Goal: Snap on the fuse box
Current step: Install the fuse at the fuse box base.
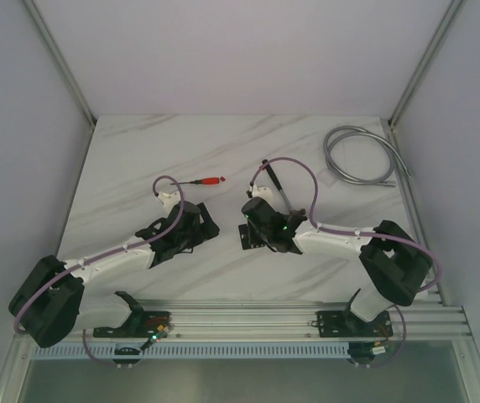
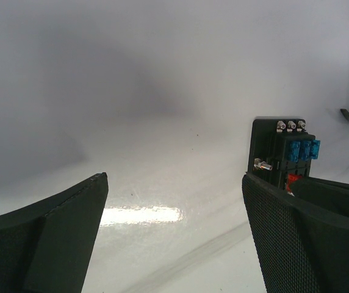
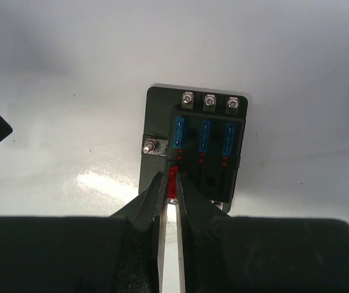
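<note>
The fuse box (image 3: 196, 146) is a small black block lying flat on the white table, with three blue fuses (image 3: 204, 135) in its far row and screws along its far edge. My right gripper (image 3: 173, 183) is shut on a small red fuse (image 3: 173, 178) standing at the box's near left slot. In the left wrist view the fuse box (image 2: 281, 155) shows just past my right-hand finger (image 2: 284, 232). My left gripper (image 2: 174, 180) is open with only bare table between its fingers. From above, the left gripper (image 1: 198, 222) sits left of the fuse box (image 1: 248, 238) and the right gripper (image 1: 261, 222) is over it.
A red-handled tool (image 1: 211, 180) lies behind the left gripper. A thin black tool (image 1: 278, 186) lies behind the right gripper. A coiled grey cable (image 1: 362, 155) rests at the back right corner. Metal frame posts border the table.
</note>
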Tool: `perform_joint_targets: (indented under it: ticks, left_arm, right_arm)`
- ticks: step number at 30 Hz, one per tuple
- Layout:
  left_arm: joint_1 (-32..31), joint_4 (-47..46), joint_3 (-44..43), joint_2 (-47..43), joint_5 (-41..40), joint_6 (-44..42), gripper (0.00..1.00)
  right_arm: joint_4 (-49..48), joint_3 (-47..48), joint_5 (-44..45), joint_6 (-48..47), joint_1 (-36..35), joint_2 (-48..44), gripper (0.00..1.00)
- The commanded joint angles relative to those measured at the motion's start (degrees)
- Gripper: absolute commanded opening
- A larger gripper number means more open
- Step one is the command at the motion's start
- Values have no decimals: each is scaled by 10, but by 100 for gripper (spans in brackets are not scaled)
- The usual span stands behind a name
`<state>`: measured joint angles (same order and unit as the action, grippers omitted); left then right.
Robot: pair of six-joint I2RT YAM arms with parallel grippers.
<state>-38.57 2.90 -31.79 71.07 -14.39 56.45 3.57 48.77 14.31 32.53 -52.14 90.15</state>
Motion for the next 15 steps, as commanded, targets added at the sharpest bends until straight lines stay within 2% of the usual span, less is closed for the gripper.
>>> perform_joint_targets:
  ticks: [1, 10, 15]
  left_arm:
    - [3, 10, 8, -8, -8, -3, 100]
    - [3, 10, 9, -9, -9, -2, 100]
    - [3, 9, 9, -11, -9, -3, 100]
  right_arm:
    - [29, 8, 29, -4, -4, 14, 4]
    - [49, 14, 43, -17, -4, 7, 6]
    - [49, 17, 34, -21, -4, 17, 14]
